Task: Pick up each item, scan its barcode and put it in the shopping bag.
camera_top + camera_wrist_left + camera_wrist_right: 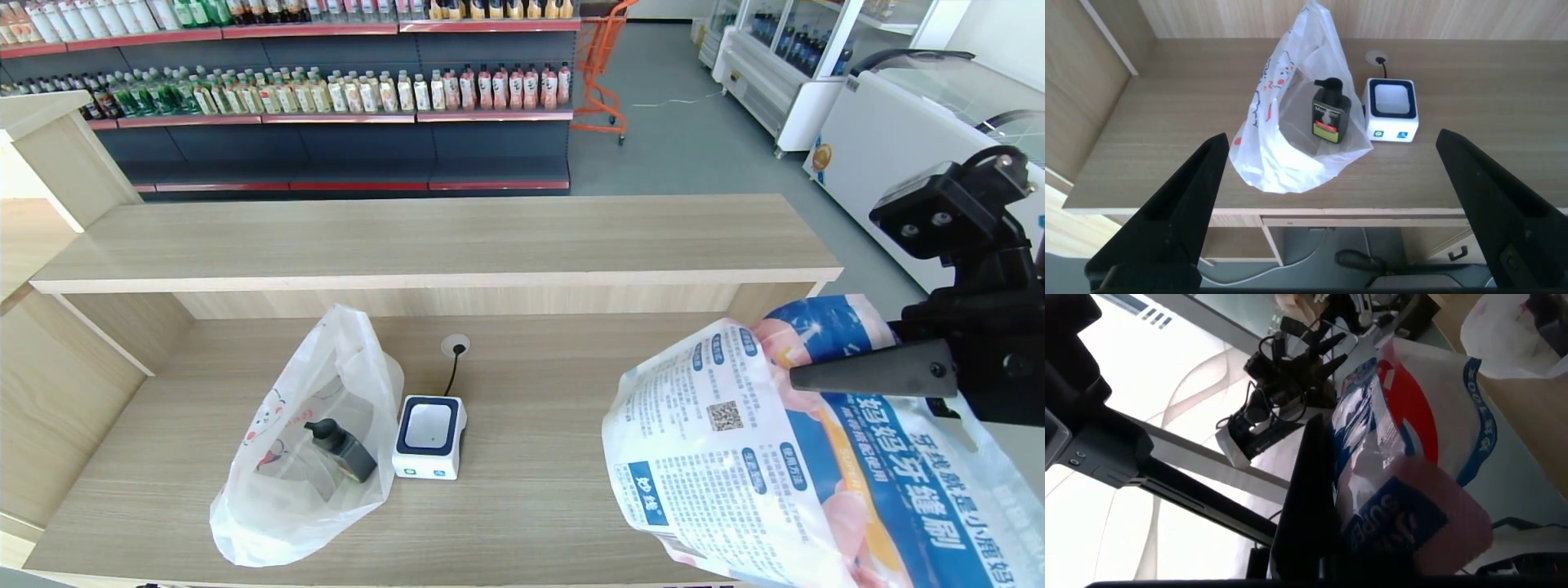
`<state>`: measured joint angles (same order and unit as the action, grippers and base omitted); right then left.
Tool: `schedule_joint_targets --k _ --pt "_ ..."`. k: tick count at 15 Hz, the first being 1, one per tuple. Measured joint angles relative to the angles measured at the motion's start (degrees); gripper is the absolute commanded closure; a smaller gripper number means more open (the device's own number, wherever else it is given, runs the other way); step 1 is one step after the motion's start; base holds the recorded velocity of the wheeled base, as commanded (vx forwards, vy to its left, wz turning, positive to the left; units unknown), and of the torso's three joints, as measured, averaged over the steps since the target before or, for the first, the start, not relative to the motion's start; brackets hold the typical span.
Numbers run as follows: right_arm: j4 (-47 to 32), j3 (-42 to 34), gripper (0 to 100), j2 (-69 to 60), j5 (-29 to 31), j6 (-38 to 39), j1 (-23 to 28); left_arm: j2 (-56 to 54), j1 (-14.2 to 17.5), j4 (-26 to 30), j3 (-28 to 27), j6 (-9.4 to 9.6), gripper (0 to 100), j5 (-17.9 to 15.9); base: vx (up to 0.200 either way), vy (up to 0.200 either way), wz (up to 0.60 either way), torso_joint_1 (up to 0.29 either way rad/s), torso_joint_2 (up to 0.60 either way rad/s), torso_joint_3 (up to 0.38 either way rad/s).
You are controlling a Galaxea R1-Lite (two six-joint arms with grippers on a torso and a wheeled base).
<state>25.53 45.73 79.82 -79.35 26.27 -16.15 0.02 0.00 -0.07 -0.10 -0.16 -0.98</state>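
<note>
One wooden counter (531, 506), shopping bag (282, 490), shelves (343, 119)

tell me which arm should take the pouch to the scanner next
Likely right: the right gripper is shut on the pouch, raised right of the scanner. The left gripper hangs open and empty.

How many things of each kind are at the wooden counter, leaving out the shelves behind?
Translucent white plastic shopping bag: 1
Black pump bottle, inside the bag: 1
White box-shaped barcode scanner: 1
Blue-and-white printed pouch, held by right gripper: 1
Total: 4
</note>
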Motion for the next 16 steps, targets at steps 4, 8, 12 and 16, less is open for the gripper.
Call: schedule_joint_targets --k 4,8,12,16 --pt "0.1 0.0 100 -0.3 0.0 0.0 0.0 0.0 0.0 0.0 0.0 0.02 0 0.0 0.0 0.0 0.0 0.0 0.0 0.0" --pt "1.8 -0.1 100 -0.6 0.4 -3.9 0.1 0.0 0.0 0.0 0.0 0.0 0 0.0 0.0 0.0 0.0 0.0 0.0 0.0" --pt "3.4 -1.4 100 -0.6 0.8 -22.2 5.3 0.0 0.0 0.0 0.0 0.0 0 0.0 0.0 0.0 0.0 0.0 0.0 0.0" --pt "3.7 -7.7 100 -2.2 10.5 -38.3 8.6 0.0 0.0 0.0 0.0 0.0 0 0.0 0.0 0.0 0.0 0.0 0.0 0.0"
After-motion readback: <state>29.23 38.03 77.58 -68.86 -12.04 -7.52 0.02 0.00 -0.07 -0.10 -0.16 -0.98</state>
